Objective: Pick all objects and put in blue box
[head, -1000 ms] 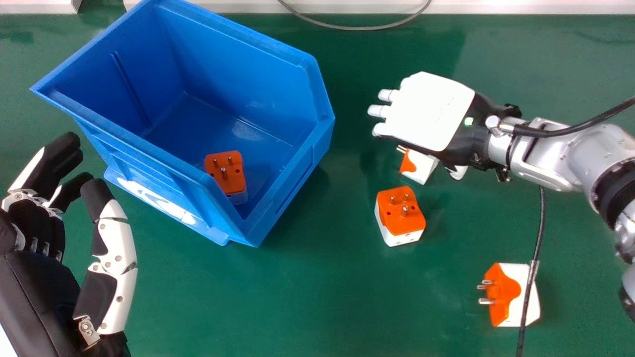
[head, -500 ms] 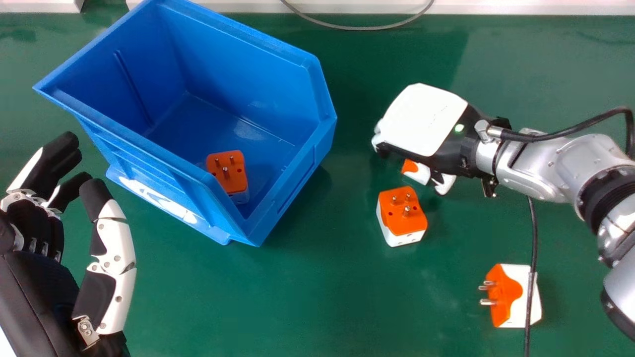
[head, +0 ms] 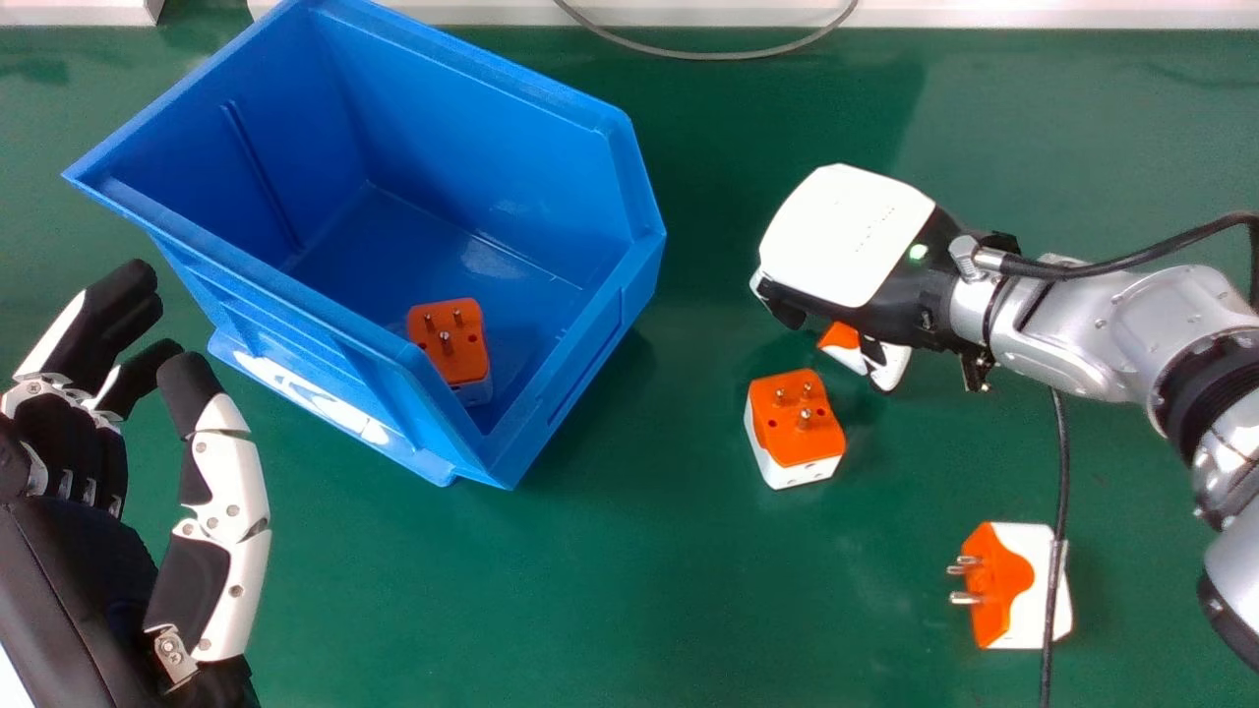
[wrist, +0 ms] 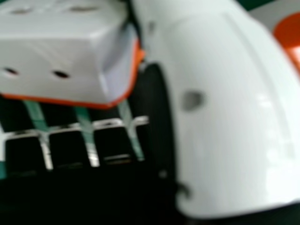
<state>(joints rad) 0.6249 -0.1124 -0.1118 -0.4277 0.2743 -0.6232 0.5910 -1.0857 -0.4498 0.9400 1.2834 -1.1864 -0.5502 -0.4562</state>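
Note:
My right hand (head: 848, 236) is palm down right of the blue box (head: 551, 84), curled round an orange-and-white plug adapter (head: 839, 337) that it partly hides. In the right hand view the adapter (wrist: 51, 61) lies between the curled fingers and the thumb of my right hand (wrist: 225, 112). A second adapter (head: 795, 423) stands pins up on the table, just nearer than that hand. Another adapter (head: 1018, 590) lies at the lower right, pins pointing left. Inside the box, one adapter (head: 449, 339) rests pins up near the front corner. My left hand (head: 231, 492) is open, left of the box.
A black cable (head: 1055, 551) hangs from the right arm across the lower-right adapter. Along the far edge of the green table (head: 629, 590) runs a white strip (head: 1033, 14), with a grey cable (head: 708, 55) looping in front of it.
My right hand has come slightly toward the near side, and its fingers have curled round the adapter, which has shifted a little to the right. The left hand looks still.

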